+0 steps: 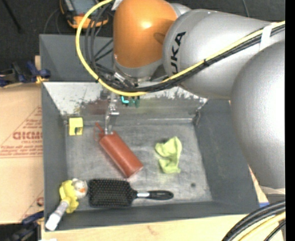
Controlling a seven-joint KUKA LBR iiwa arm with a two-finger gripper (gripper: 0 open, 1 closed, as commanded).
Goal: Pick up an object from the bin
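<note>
along the near edge of the grey bin (227, 185) lies a black hairbrush (118, 193), its handle pointing toward the right wall, with a yellow duck toy (72, 191) just beside its head in the near left corner. farther in, about mid-floor, a red bottle (120, 156) lies on its side at a slant, its broad end toward the near edge and its narrow neck toward the far left. a crumpled green cloth (169, 154) sits apart from it toward the right wall. a small yellow block (76, 126) rests by the left wall. the pincer (110, 127) hangs low near the far wall, right at the bottle's neck; whether it is wide, narrow or touching the bottle cannot be told.
</note>
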